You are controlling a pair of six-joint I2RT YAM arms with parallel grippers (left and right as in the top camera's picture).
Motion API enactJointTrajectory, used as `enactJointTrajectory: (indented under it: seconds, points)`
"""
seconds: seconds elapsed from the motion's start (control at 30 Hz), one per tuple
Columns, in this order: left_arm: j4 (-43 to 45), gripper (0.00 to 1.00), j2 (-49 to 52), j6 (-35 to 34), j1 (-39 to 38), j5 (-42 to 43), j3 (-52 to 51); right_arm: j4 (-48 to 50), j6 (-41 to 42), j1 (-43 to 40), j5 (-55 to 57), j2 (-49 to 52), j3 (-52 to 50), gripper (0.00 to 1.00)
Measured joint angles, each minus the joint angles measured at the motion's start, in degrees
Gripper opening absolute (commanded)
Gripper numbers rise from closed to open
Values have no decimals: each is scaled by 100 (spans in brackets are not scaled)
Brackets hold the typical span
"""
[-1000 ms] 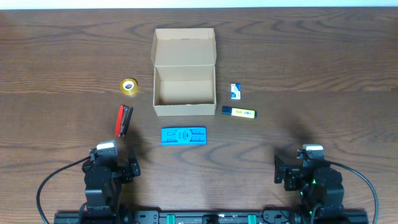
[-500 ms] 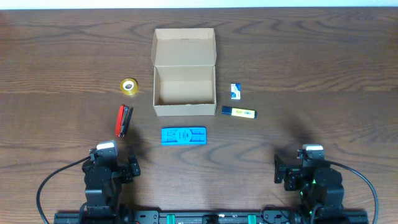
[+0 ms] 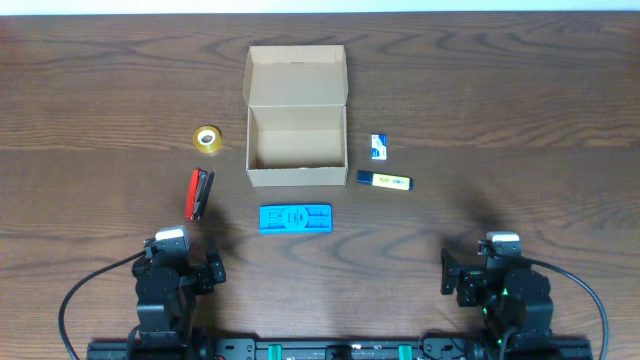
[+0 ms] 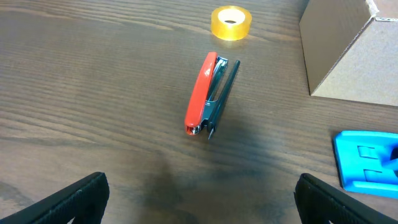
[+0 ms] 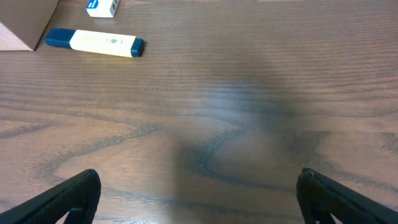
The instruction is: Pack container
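The tan cardboard container (image 3: 296, 185) stands open at the table's middle, flap lid laid back, inside bare; its corner shows in the left wrist view (image 4: 348, 56). Around it lie a yellow tape roll (image 3: 207, 137) (image 4: 231, 22), a red stapler (image 3: 199, 193) (image 4: 210, 94), a flat blue plastic piece (image 3: 295, 218) (image 4: 367, 160), a yellow-and-blue highlighter (image 3: 384, 181) (image 5: 94, 42) and a small white-and-blue eraser (image 3: 379, 147) (image 5: 102, 7). My left gripper (image 3: 180, 266) (image 4: 199, 199) is open and empty near the front edge. My right gripper (image 3: 494, 270) (image 5: 199, 199) is open and empty at the front right.
The dark wooden table (image 3: 520, 120) carries nothing else. Cables loop from both grippers out to the sides and back toward the front edge.
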Motion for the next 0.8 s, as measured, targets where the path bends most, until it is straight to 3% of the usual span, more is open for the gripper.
enactJointTrajectory:
  seconds: [0.43,0.6,0.8]
  points:
    - [-2,95,0,0,0,0,0,153,0,0,-275,186,7,99]
    - [2,96,0,0,0,0,0,232,2,0,-531,1508,625,99]
    - [-2,95,0,0,0,0,0,254,2,0,-675,3860,2358,99]
